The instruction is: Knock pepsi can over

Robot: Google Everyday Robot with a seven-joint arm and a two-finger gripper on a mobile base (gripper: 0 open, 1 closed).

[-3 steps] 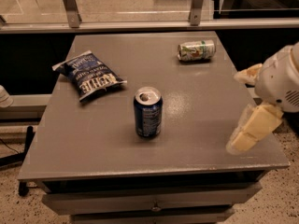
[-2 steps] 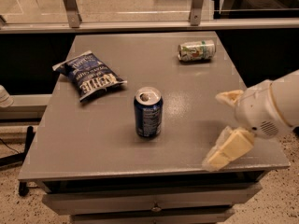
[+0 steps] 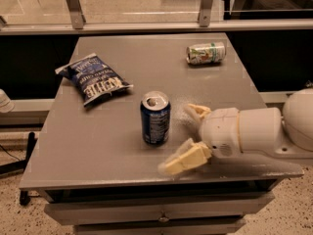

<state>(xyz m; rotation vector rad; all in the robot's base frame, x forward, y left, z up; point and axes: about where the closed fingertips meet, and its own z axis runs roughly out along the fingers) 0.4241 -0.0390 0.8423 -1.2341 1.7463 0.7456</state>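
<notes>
While the pepsi can (image 3: pixel 155 117) stands upright, top up, the gripper (image 3: pixel 176 138) sits just right, fingers (image 3: pixel 186 158) spread, apparently not touching.

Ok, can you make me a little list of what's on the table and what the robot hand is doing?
pepsi can: standing upright, middle front of the table
gripper: just right of the pepsi can, fingers open, not touching it
chip bag: lying flat, back left
white-and-green can: on its side, back right
task: not done yet, the pepsi can is not knocked over
</notes>
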